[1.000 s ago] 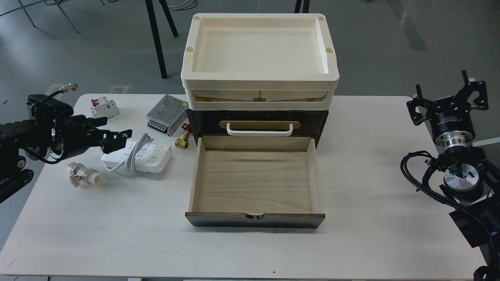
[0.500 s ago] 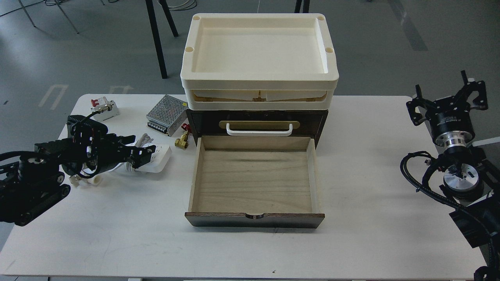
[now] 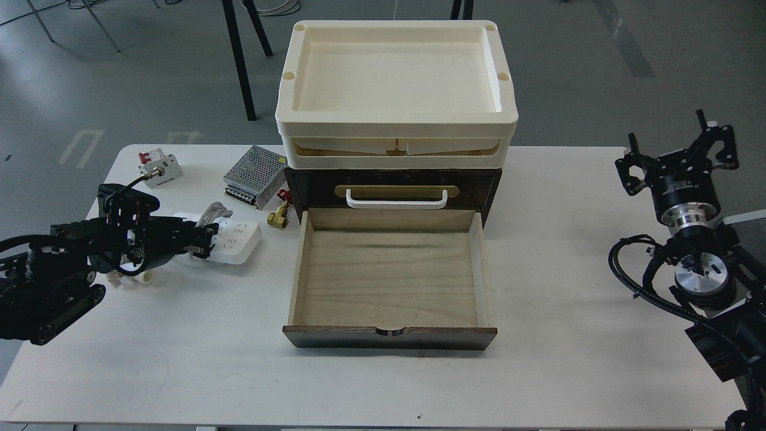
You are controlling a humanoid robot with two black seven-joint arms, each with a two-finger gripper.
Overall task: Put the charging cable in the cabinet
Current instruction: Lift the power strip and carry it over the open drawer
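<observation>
Flat white rectangular power strip with a white-grey cord looped round its middle [image 3: 230,237] lies on the white tabletop [image 3: 179,335], left of the dark brown wooden cabinet [image 3: 392,185]. Cabinet's light wood bottom drawer [image 3: 389,281] is pulled out toward the camera; upper drawer has a white handle on a brass plate [image 3: 397,196]. Two stacked cream plastic trays [image 3: 395,96] sit on top of the cabinet. Left gripper [image 3: 200,242] is low over the strip's middle, at the cord; fingers look drawn close around it, but cannot tell if they actually clamp it. Right gripper [image 3: 676,158] is up over the right edge of the tabletop, fingers spread, holding nothing. Behind the strip: perforated metal power-supply box [image 3: 254,175], small white breaker with red switch [image 3: 158,167], brass valve with red handle [image 3: 279,215].
</observation>
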